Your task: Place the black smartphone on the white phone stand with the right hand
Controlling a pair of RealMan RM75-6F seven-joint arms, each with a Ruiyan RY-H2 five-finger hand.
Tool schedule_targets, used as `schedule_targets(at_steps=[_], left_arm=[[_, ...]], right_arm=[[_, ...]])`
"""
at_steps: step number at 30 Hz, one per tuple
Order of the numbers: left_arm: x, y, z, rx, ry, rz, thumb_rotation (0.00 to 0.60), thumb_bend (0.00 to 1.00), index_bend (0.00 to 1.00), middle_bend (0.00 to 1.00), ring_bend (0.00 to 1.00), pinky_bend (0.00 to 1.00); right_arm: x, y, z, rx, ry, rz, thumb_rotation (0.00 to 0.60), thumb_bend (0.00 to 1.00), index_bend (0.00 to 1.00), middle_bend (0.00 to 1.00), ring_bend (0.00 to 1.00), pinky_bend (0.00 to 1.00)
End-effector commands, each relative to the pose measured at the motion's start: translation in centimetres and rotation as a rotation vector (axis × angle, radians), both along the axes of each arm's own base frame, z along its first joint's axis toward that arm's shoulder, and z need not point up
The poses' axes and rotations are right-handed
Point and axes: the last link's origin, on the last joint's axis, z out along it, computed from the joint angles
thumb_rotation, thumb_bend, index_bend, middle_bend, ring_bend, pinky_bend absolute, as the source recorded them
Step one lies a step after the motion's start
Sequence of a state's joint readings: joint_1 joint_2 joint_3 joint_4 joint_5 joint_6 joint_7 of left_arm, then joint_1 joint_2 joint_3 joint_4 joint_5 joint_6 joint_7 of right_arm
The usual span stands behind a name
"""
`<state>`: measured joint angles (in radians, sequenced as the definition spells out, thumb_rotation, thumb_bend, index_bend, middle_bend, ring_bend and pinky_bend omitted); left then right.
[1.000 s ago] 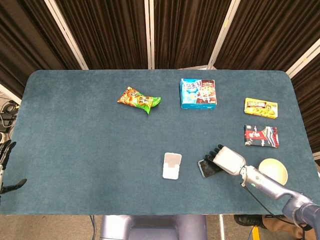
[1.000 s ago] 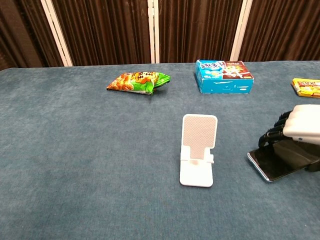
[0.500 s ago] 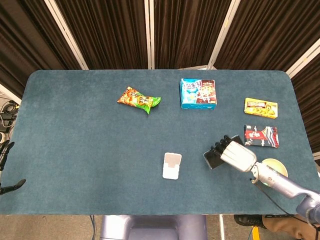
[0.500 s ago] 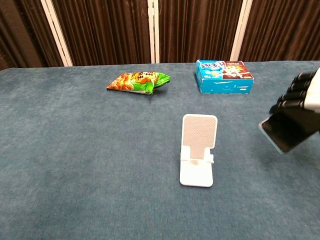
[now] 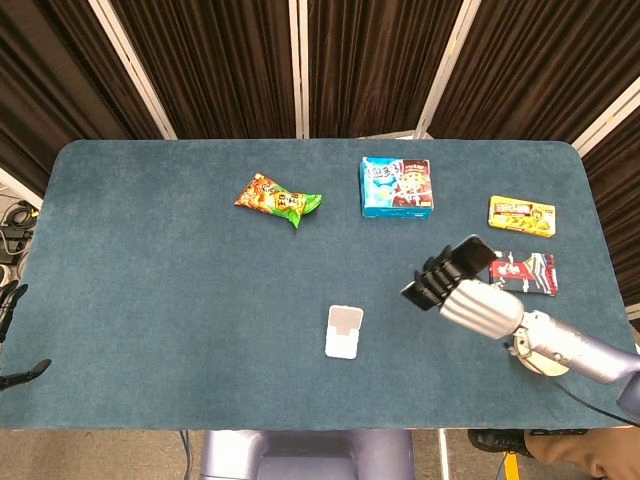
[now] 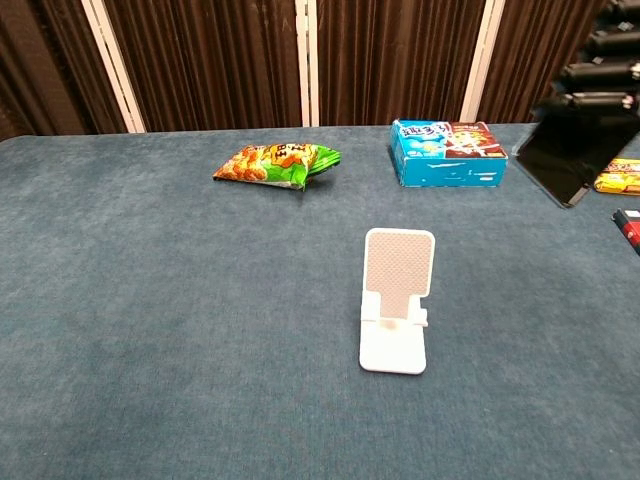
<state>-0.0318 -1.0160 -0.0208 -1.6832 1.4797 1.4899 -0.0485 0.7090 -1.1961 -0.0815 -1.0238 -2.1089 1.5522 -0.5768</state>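
Observation:
The white phone stand (image 5: 343, 331) (image 6: 396, 298) stands upright near the table's front middle, with nothing on it. My right hand (image 5: 470, 298) (image 6: 604, 70) grips the black smartphone (image 5: 450, 269) (image 6: 572, 147) and holds it well above the table, to the right of the stand. The phone is tilted, its dark screen showing in the chest view. Only the dark fingertips of my left hand (image 5: 10, 335) show at the far left edge of the head view, off the table, holding nothing.
A green-orange snack bag (image 5: 278, 198) and a blue box (image 5: 396, 186) lie at the back. A yellow box (image 5: 521, 215), a red-black packet (image 5: 525, 271) and a pale bowl (image 5: 545, 362), partly hidden by my right arm, sit at the right.
My right hand has lifted the smartphone off the table and raised it high, moving it slightly right and back. The stand has not moved.

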Motion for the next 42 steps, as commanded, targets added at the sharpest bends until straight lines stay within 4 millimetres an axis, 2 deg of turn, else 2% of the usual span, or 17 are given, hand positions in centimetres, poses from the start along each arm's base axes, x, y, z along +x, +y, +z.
schedule_targets(at_steps=[1, 6, 13, 22, 28, 42], left_arm=[[-0.1, 0.0, 0.0, -0.003, 0.000, 0.002, 0.600, 0.00, 0.00, 0.00, 0.00, 0.00], [-0.2, 0.1, 0.1, -0.004, -0.004, 0.006, 0.600, 0.00, 0.00, 0.00, 0.00, 0.00], [-0.4, 0.3, 0.1, -0.012, -0.012, 0.014, 0.600, 0.00, 0.00, 0.00, 0.00, 0.00], [-0.5, 0.4, 0.2, -0.012, -0.018, 0.016, 0.600, 0.00, 0.00, 0.00, 0.00, 0.00], [-0.6, 0.5, 0.4, -0.010, -0.023, 0.021, 0.600, 0.00, 0.00, 0.00, 0.00, 0.00], [-0.9, 0.7, 0.8, -0.001, -0.041, 0.028, 0.600, 0.00, 0.00, 0.00, 0.00, 0.00]], right_arm=[[4.3, 0.6, -2.4, -0.050, 0.095, 0.193, 0.600, 0.44, 0.58, 0.55, 0.42, 0.37], [6.6, 1.7, -4.9, -0.056, 0.143, 0.238, 0.600, 0.45, 0.59, 0.55, 0.42, 0.36], [8.4, 2.9, -8.6, -0.050, 0.233, 0.287, 0.600, 0.48, 0.59, 0.55, 0.42, 0.34], [9.8, 3.5, -10.5, -0.046, 0.271, 0.297, 0.600, 0.49, 0.59, 0.56, 0.42, 0.31], [10.6, 3.1, -11.6, -0.063, 0.301, 0.274, 0.600, 0.50, 0.60, 0.56, 0.42, 0.31], [10.8, 3.5, -13.8, -0.102, 0.367, 0.215, 0.600, 0.50, 0.60, 0.57, 0.42, 0.31]])
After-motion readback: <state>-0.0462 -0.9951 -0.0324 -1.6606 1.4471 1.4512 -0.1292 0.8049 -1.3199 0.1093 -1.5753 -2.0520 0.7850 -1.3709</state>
